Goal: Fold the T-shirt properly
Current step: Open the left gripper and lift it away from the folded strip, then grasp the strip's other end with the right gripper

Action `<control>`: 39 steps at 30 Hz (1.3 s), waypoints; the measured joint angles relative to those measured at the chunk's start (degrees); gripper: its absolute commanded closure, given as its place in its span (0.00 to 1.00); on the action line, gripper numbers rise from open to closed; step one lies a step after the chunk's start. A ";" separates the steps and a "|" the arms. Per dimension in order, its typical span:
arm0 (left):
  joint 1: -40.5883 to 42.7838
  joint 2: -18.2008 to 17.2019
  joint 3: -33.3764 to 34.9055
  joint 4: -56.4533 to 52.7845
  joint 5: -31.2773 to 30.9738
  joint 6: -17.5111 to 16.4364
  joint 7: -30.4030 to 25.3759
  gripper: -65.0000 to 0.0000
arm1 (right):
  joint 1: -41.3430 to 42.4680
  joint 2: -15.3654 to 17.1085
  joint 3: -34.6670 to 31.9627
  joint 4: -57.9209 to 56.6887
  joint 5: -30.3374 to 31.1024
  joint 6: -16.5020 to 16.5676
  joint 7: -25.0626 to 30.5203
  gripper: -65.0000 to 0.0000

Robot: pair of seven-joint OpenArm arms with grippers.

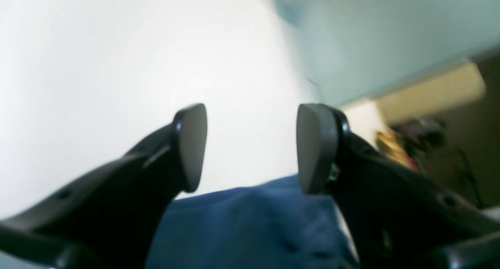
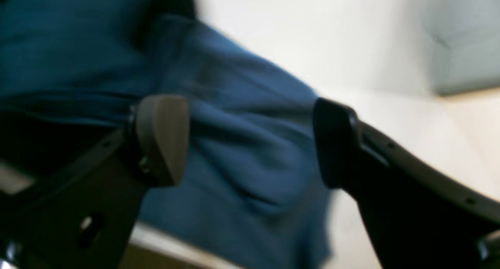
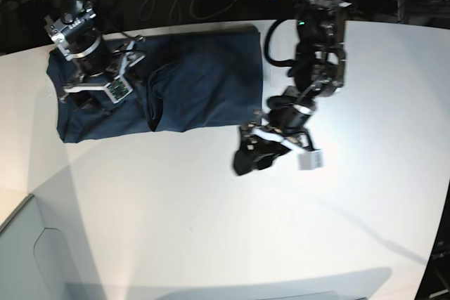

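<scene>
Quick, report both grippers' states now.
Left gripper: open, holding nothing, bare table below it.
Right gripper: open, holding nothing, over the T-shirt.

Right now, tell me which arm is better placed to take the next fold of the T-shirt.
Probably the right gripper: it hangs open over the T-shirt, cloth showing between its jaws. The left gripper, also open, is over bare table beyond the shirt's near edge.
</scene>
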 measured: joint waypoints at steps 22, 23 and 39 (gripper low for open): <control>12.26 -5.75 -16.41 1.20 -5.01 -0.44 0.83 0.46 | 0.85 0.09 -9.22 -12.68 -0.33 0.00 0.07 0.27; 12.26 -5.75 -16.44 1.07 -5.01 -0.44 0.83 0.46 | 0.87 0.17 -7.43 -12.92 -0.35 0.00 0.04 0.27; 12.22 -5.75 -16.39 0.98 -4.85 -0.52 0.59 0.46 | 2.27 1.18 15.56 -5.03 0.04 0.00 -0.42 0.26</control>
